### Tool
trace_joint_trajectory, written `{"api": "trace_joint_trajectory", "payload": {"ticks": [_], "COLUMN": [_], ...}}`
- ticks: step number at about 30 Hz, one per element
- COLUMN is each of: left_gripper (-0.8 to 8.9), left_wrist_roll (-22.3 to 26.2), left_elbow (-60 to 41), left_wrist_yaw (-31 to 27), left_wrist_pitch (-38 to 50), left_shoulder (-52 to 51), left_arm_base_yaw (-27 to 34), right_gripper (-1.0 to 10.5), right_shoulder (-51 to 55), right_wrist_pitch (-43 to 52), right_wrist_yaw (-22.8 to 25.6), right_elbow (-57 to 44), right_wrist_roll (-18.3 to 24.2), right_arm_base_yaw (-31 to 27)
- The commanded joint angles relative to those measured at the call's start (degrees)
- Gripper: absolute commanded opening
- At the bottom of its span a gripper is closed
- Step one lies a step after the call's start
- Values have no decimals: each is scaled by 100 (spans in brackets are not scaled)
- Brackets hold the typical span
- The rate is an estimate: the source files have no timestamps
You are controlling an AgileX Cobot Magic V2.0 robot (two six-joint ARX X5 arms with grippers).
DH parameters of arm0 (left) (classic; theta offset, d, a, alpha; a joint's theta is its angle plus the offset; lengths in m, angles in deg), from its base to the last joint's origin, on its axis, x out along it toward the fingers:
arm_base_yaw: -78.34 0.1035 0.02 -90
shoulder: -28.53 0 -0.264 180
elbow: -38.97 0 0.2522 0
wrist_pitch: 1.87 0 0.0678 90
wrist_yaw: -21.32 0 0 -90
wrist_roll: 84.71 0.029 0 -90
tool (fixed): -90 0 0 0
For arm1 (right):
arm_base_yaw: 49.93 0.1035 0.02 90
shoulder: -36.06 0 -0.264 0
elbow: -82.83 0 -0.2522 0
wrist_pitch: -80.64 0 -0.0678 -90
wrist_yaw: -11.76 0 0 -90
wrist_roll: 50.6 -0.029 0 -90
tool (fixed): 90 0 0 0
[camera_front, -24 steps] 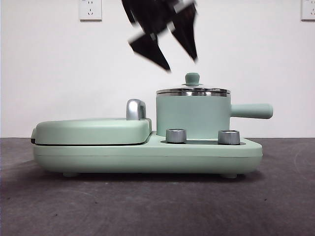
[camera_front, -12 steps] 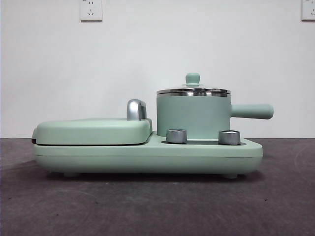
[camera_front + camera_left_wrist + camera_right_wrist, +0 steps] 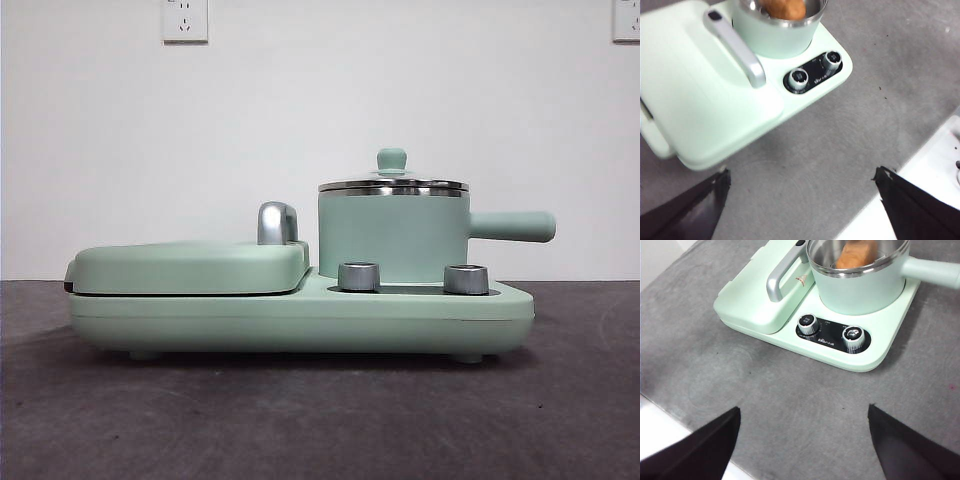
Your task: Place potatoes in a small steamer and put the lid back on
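Note:
The mint-green small steamer (image 3: 392, 238) stands on the right half of the cooker base, its straight handle pointing right. The lid (image 3: 392, 185) with its mint-green knob sits on the steel rim. The orange-brown potato (image 3: 856, 255) lies inside the pot and shows from above; it also shows in the left wrist view (image 3: 785, 8). My left gripper (image 3: 802, 172) and right gripper (image 3: 804, 409) are both open and empty, held high over the grey table in front of the cooker. Neither shows in the front view.
The cooker base (image 3: 300, 318) carries a flat mint-green griddle cover (image 3: 190, 265) with a chrome handle (image 3: 276, 222) on its left half. Two chrome knobs (image 3: 358, 276) sit at the front under the pot. A white table edge (image 3: 660, 435) borders the grey mat.
One second ago a dark open gripper hung just above the lid's knob. It has risen out of the front view. The lid and pot have not moved.

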Motion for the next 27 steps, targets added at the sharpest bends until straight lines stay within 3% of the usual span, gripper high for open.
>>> {"api": "trace_joint_trajectory", "payload": {"ticks": [1, 6, 11, 13, 14, 16, 17, 27], "left_gripper": [468, 468, 443, 354, 265, -20, 27, 20], "left_wrist_roll": [-452, -837, -986, -1003, -1001, -999, -999, -975], "left_elbow": [-756, -1827, -2100, -2100, -2100, -2100, -2100, -2100], "left_wrist_yaw": [31, 28, -79, -79, -79, -79, -81, -79], "left_wrist_pitch": [511, 1005, 837, 758, 710, 590, 555, 481], "left_shoulder": [-804, -2100, -2782, -2883, -2922, -2966, -2968, -2968], "left_arm_base_yaw": [-33, -33, -33, -33, -33, -33, -33, -33], "right_gripper": [402, 402, 402, 387, 297, -20, 29, 20], "right_shoulder": [-22, -20, -20, -20, -20, -20, -20, -17], "right_wrist_pitch": [24, 20, 20, 22, 17, 2, 0, 11], "right_wrist_yaw": [-13, -334, -487, -496, -507, -590, -586, -586], "right_elbow": [26, 26, 26, 26, 26, 26, 26, 28], "right_wrist_roll": [249, 247, 247, 247, 247, 306, 356, 396], "right_arm_base_yaw": [37, 37, 35, 37, 37, 35, 35, 35]}}
